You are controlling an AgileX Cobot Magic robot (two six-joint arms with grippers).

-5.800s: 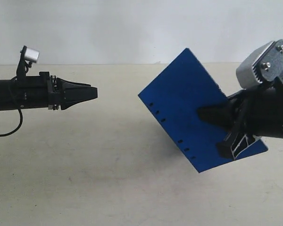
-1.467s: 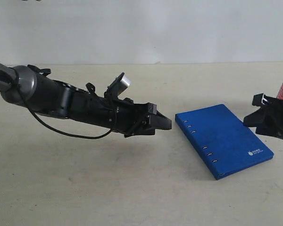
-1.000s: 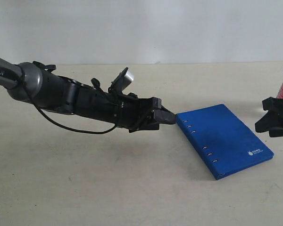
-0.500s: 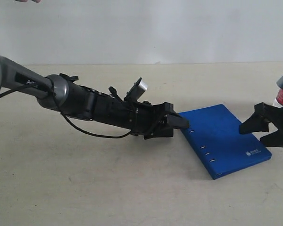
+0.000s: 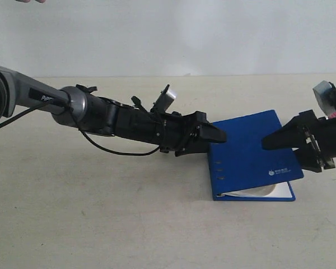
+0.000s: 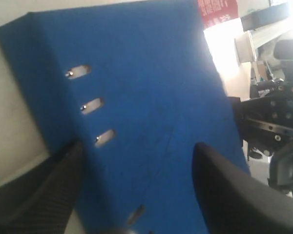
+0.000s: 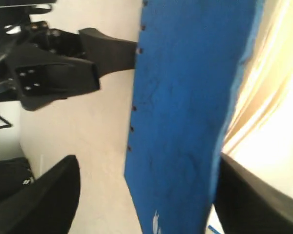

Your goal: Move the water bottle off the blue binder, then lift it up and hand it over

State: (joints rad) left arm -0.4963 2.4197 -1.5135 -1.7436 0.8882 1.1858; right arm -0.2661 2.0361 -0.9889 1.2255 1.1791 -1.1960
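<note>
On the table, one blue binder, two end effectors

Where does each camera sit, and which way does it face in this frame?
Exterior: off the arms, slightly above the table, looking across it; both arms show, left gripper and right gripper at the blue binder.
Left wrist: on the left arm, looking along its open fingers onto the binder's slotted edge; the right gripper shows beyond.
Right wrist: on the right arm, looking between its open fingers across the binder toward the left gripper.
Shared: all three see the binder; each wrist view shows the other gripper.
</note>
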